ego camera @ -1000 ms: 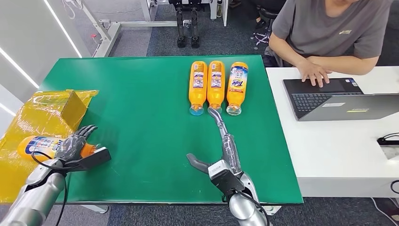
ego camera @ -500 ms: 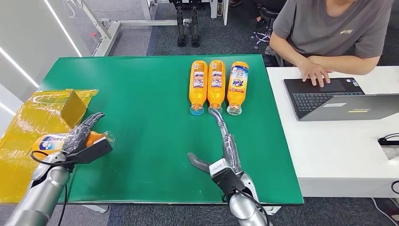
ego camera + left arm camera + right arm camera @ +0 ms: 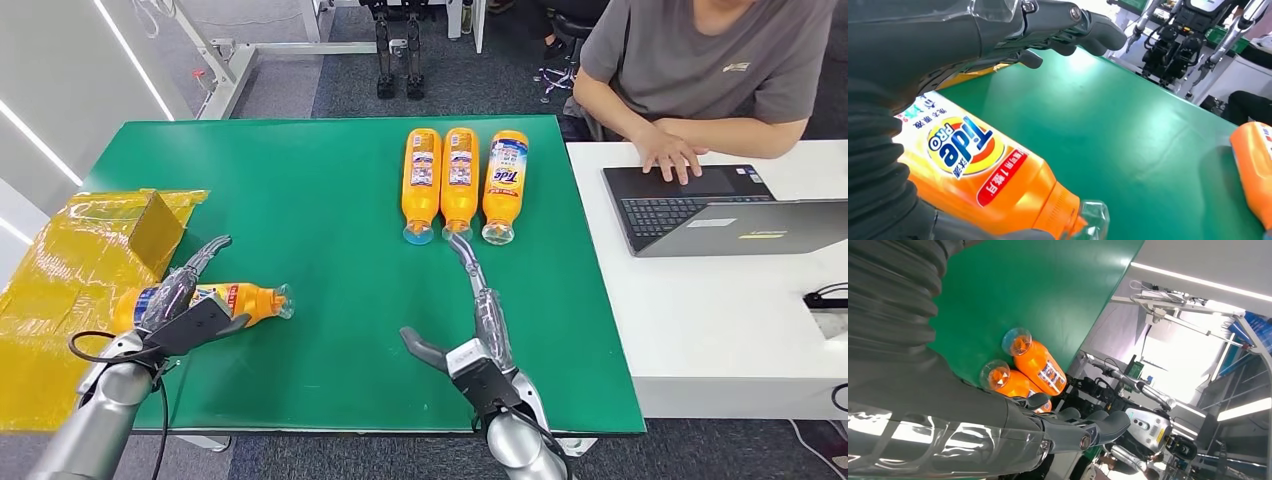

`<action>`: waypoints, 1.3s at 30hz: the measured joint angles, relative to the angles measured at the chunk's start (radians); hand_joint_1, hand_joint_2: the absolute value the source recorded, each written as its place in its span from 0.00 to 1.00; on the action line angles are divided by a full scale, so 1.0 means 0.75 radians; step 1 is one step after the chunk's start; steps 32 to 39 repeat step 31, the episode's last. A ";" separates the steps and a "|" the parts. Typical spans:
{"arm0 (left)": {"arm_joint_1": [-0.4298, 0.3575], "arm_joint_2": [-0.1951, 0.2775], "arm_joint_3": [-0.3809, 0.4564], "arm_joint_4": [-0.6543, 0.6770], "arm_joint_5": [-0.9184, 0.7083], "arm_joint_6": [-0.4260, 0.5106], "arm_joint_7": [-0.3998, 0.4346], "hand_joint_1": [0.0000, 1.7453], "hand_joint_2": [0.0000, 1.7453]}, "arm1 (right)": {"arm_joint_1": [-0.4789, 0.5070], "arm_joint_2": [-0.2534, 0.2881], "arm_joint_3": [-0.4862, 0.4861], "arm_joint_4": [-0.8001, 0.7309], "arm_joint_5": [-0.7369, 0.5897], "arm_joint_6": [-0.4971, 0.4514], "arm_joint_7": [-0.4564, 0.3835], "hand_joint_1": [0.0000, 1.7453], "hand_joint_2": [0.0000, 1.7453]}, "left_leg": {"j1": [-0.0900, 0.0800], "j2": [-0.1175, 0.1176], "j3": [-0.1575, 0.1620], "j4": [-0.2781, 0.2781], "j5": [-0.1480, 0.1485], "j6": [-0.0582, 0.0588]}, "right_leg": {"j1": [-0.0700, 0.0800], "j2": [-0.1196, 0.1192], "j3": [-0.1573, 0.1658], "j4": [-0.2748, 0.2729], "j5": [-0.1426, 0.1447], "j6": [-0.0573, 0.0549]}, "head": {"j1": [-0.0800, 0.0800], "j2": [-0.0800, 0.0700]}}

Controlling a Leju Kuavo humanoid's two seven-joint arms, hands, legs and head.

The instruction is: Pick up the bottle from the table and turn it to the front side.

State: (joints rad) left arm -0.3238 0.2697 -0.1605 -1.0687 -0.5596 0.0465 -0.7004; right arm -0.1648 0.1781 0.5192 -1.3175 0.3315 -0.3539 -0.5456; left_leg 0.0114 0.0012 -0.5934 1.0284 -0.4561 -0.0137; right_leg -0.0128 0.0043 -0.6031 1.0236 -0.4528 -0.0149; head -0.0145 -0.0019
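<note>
Carrying bottle (image 3: 215,302) rightward over green surface (image 3: 320,200), left hand (image 3: 178,312) fingers (image 3: 205,253) gripping it; Tide label now facing up.

Two silver, tube-shaped forearms are seen, each ending in a black wrist block. A black cable is looped beside the left hand (image 3: 180,305), at its 7 o'clock. The right hand (image 3: 470,320) is covered in glossy clear film over dark grey fingers, with ribbed grey covers behind.
</note>
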 joint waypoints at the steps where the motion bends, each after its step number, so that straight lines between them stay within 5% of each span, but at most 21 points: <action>1: 0.008 0.000 0.000 -0.016 0.016 -0.006 0.000 0.00 1.00 | 0.001 0.000 0.000 0.002 -0.001 0.002 -0.001 0.00 1.00 | 0.000 0.000 0.000 0.000 0.000 0.000 | 0.000 0.000 0.000 0.000 0.000 0.000 | 0.000 0.000; 16: 0.069 -0.047 -0.021 -0.360 0.507 0.103 -0.001 0.00 1.00 | -0.001 0.016 0.000 0.034 -0.015 0.048 -0.014 0.00 1.00 | 0.000 -0.001 -0.001 0.000 0.000 0.000 | 0.000 -0.001 -0.001 0.000 0.000 0.000 | 0.000 0.000; 25: 0.021 -0.289 -0.024 -0.496 0.852 0.133 -0.002 0.00 1.00 | -0.026 0.033 0.004 0.064 -0.065 0.010 -0.053 0.00 1.00 | 0.000 -0.002 -0.002 0.002 0.000 0.000 | 0.000 -0.002 0.000 -0.001 0.001 0.001 | 0.000 0.000; 30: -0.002 -0.444 -0.035 -0.470 1.181 -0.044 0.034 0.00 1.00 | -0.002 0.033 0.006 0.040 -0.080 -0.064 -0.085 0.00 1.00 | 0.000 -0.002 -0.002 0.003 0.000 0.001 | 0.000 -0.002 -0.001 -0.002 0.001 0.001 | 0.000 0.000; 39: -0.005 -0.459 -0.039 -0.464 1.214 -0.065 0.039 0.00 1.00 | 0.002 0.033 0.006 0.034 -0.079 -0.071 -0.087 0.00 1.00 | 0.000 -0.002 -0.002 0.003 -0.001 0.001 | 0.000 -0.003 -0.001 -0.002 0.001 0.001 | 0.000 0.000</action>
